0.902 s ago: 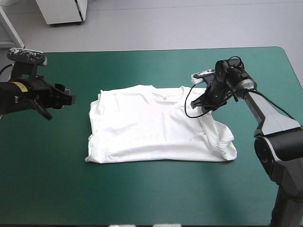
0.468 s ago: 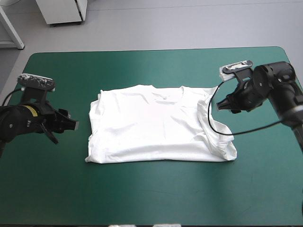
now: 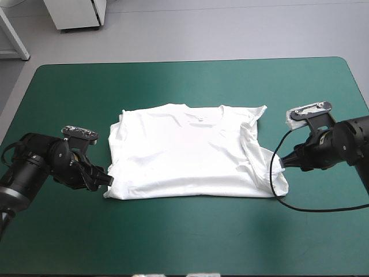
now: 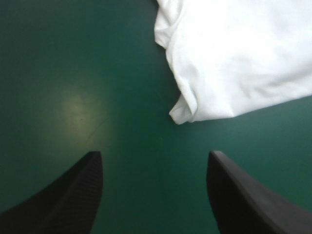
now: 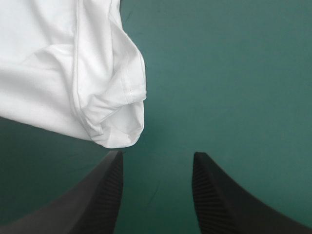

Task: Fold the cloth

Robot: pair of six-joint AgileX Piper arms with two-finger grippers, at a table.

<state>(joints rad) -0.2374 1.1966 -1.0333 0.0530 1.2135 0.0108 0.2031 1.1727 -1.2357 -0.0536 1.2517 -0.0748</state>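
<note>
The white T-shirt lies flat in the middle of the teal-green table, both sleeves folded in, collar toward the far edge. My left gripper sits low at the shirt's near left corner, open, with bare cover between its fingers. My right gripper is raised beside the shirt's near right corner, partly open, the bunched corner just ahead of one finger. Neither gripper touches the cloth.
The bare teal-green cover stretches around the shirt to all table edges. The right arm's black cable loops over the shirt's right side and the table near it.
The left arm has dropped and the right has risen, both moving toward the near edge: the left gripper from beside the shirt's far left to its near left corner, the right from the right shoulder to the near right corner.
</note>
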